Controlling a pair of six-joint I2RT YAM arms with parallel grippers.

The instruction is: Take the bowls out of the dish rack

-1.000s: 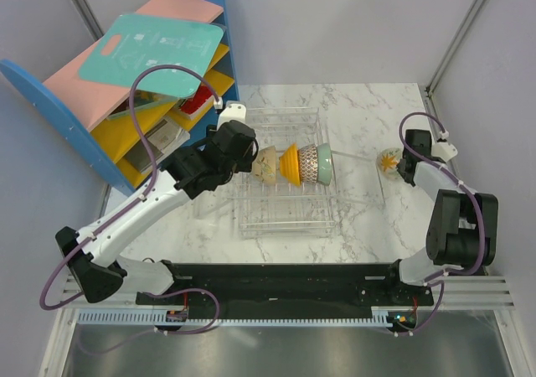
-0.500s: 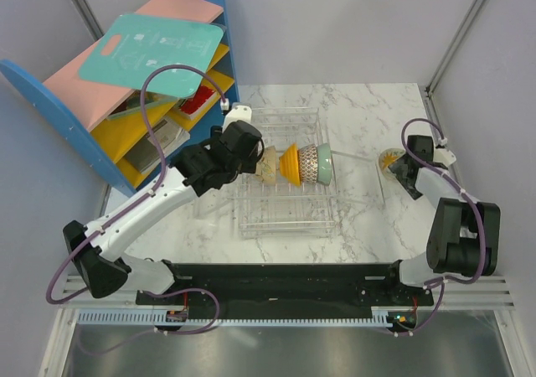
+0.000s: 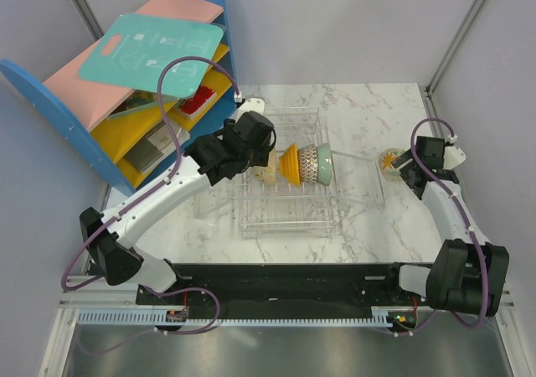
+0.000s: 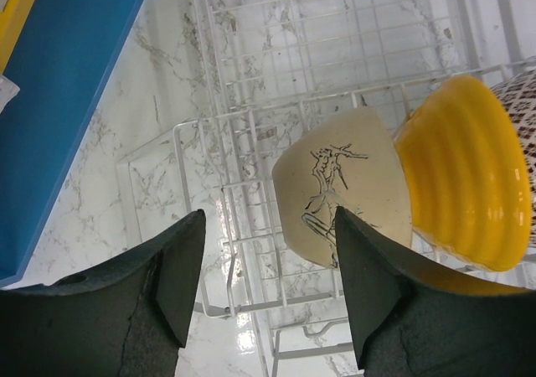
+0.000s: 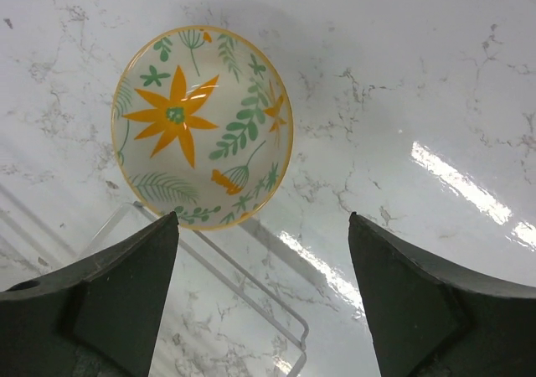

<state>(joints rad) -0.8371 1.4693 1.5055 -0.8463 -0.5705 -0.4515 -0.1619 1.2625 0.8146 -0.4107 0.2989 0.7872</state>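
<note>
The wire dish rack (image 3: 285, 224) stands mid-table with several bowls on their sides in a row: a cream bowl (image 4: 347, 184) with dark line drawing, an orange one (image 3: 291, 163), a mesh-patterned one (image 3: 308, 163) and a mint one (image 3: 323, 162). My left gripper (image 4: 268, 218) is open over the rack's left part, and the cream bowl's base lies partly between its fingers. Another cream bowl (image 5: 201, 126) with orange flowers sits upright on the marble to the right. My right gripper (image 5: 261, 218) is open just short of it, with nothing held.
A blue-and-yellow shelf unit (image 3: 126, 84) with a teal board on top stands at the back left, close to the left arm. A thin wire frame (image 5: 251, 285) reaches from the rack toward the floral bowl. Walls enclose the table on both sides.
My right gripper has opened, let go of the floral bowl on the table and drawn back a little. My left gripper has moved right, up to the cream bowl in the rack.
</note>
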